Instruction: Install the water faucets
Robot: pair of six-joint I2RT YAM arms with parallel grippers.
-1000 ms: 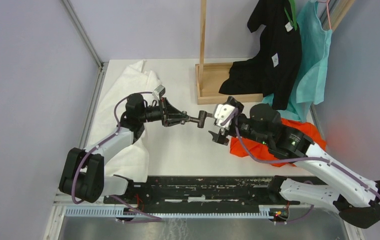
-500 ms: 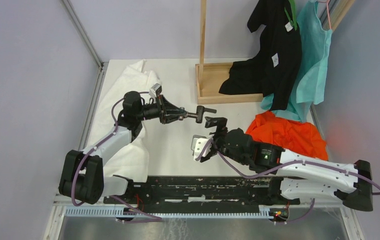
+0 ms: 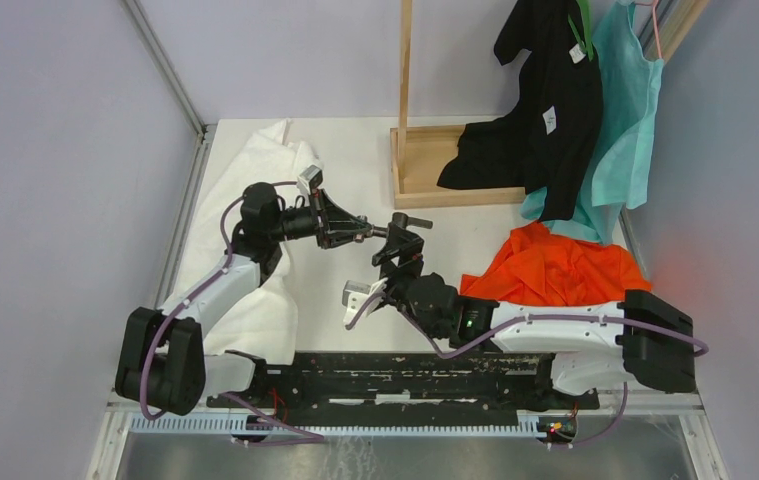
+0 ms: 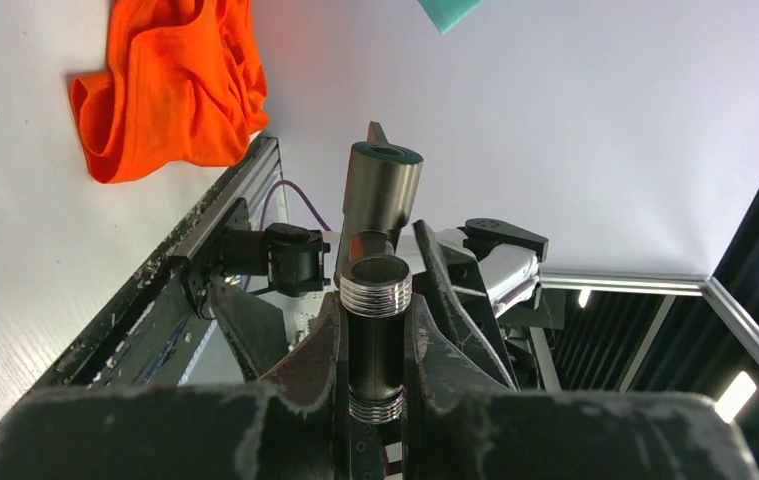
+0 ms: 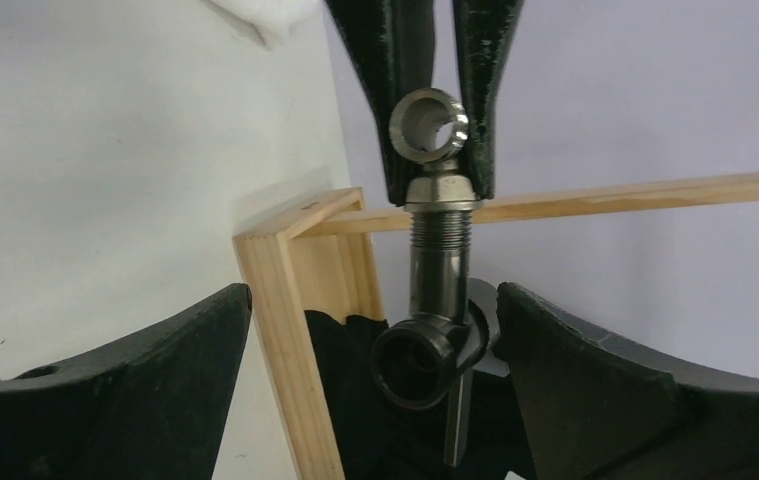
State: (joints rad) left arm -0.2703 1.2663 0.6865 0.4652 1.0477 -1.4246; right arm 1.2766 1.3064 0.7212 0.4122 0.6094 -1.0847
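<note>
Faucet fitting, dark brown-grey metal and T-shaped (image 5: pixel 425 362), is hanging in mid-air at lower centre of the right wrist frame, between your right gripper's (image 5: pixel 373 295) wide-spread fingers, which are gripping nothing. Farther up, your left gripper (image 5: pixel 435 190) is clamping its ringed threaded end. If you are closing off-centre, you are likely twisting it out of that clamp; a pale wooden stand (image 5: pixel 275 320) is sitting behind.
</note>
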